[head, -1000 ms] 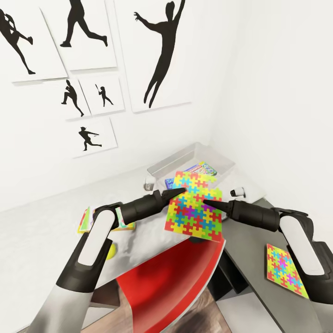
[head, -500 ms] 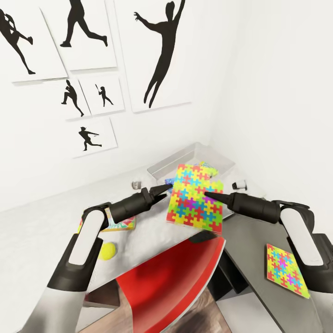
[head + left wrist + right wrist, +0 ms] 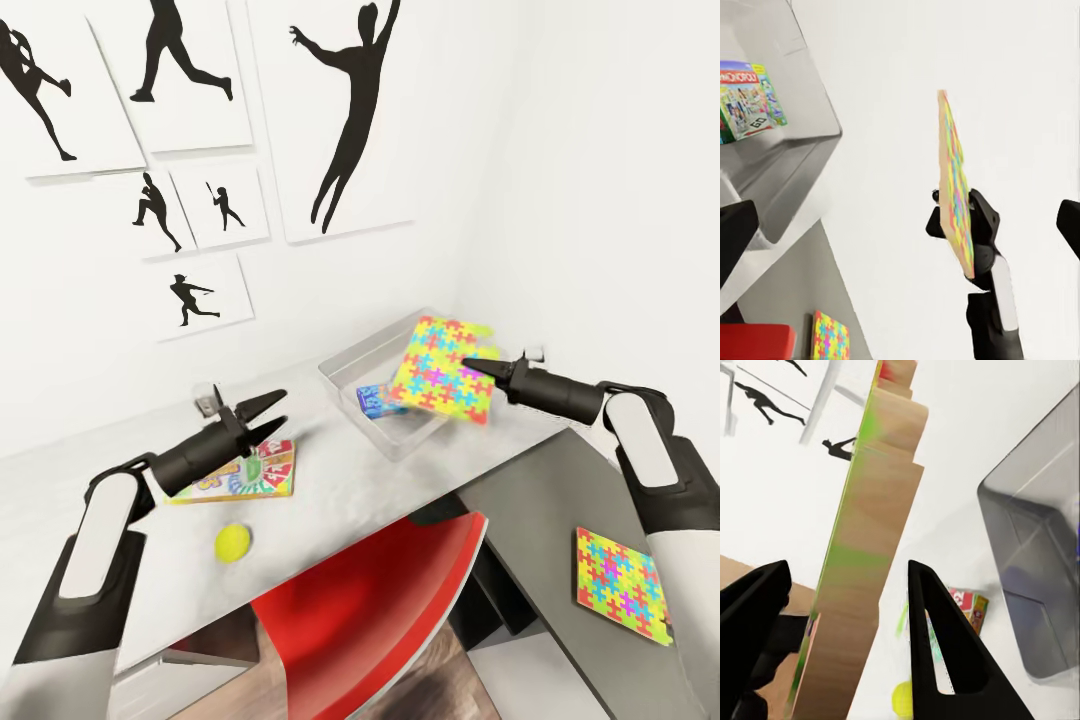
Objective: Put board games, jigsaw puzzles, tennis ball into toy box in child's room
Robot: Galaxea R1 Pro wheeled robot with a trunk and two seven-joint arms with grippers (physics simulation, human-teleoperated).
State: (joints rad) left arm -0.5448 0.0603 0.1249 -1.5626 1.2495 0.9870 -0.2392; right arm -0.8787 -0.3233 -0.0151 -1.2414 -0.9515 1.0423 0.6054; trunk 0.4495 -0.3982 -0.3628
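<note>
The right gripper [image 3: 470, 363] has its fingers clamped on the edge of a jigsaw puzzle [image 3: 443, 370], holding it tilted above the clear toy box [image 3: 345, 372] on the table [image 3: 330, 490]. The left gripper [image 3: 268, 413] hangs empty, fingers spread, over a board game [image 3: 262, 470]. A tennis ball [image 3: 232, 543] lies nearby; a second puzzle [image 3: 620, 583] rests on the dark table [image 3: 540, 500].

Two jigsaw puzzles: one aloft [image 3: 443, 370], one flat on the dark surface [image 3: 618, 582]. Three board games: two in the toy box [image 3: 377, 399], one on the tabletop [image 3: 250, 470]. One tennis ball [image 3: 232, 543]. One toy box [image 3: 350, 366]. Six silhouette pictures [image 3: 345, 110].
</note>
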